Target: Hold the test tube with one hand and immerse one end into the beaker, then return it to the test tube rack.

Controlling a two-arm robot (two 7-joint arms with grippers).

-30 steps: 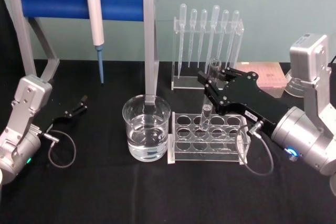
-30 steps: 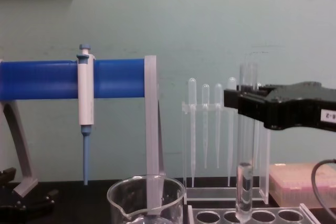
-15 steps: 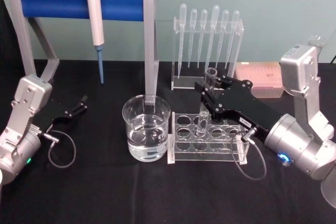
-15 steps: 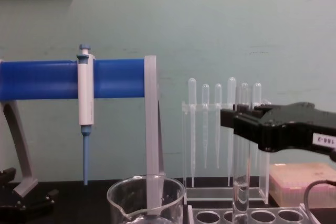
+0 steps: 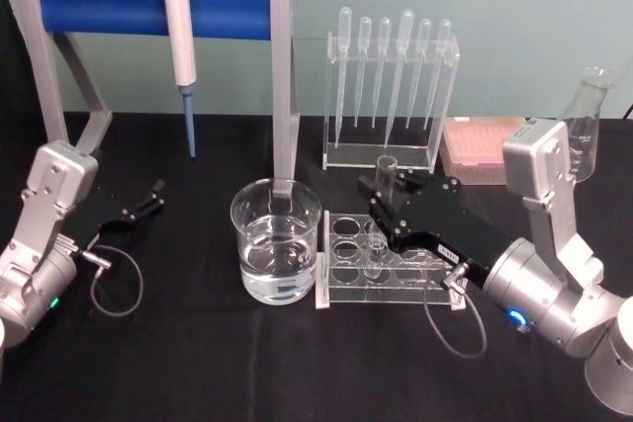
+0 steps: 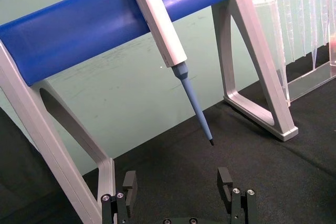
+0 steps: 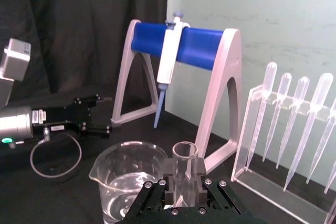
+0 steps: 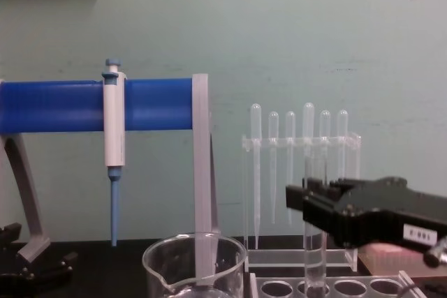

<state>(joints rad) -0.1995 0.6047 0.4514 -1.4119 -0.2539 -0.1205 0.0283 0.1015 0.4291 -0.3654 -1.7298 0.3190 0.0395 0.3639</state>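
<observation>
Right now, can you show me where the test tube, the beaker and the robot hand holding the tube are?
test tube [image 7: 185, 153]: right wrist view, on its open rim.
beaker [image 5: 277, 244]: head view, on its glass wall.
right gripper [image 5: 384, 207]: head view, between its fingertips.

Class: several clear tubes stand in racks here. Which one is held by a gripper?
The wide open-topped test tube, clamped by the right gripper over the low rack; the bulb-topped pipettes hang untouched behind.
</observation>
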